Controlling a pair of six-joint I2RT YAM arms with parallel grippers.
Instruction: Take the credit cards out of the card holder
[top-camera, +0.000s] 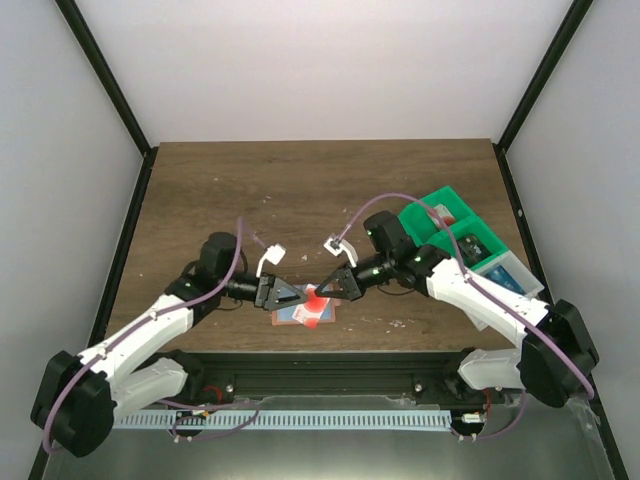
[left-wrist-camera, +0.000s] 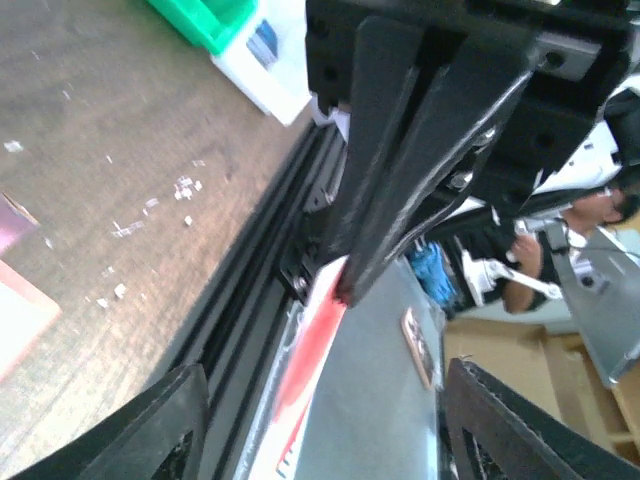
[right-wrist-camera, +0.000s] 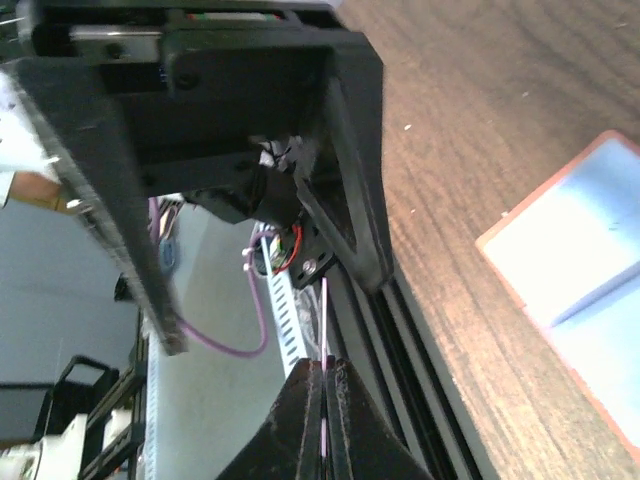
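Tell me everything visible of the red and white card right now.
The red and white card is thin, flat, plastic-looking, red with a white part. The right gripper is shut on one end, holding it raised over the open card holder. The left gripper stands open around it, not touching.

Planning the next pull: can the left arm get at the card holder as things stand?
Probably yes. The left gripper hangs open well above the card holder, the red and white card between its fingers; the right gripper, shut on that card, crowds its far side.
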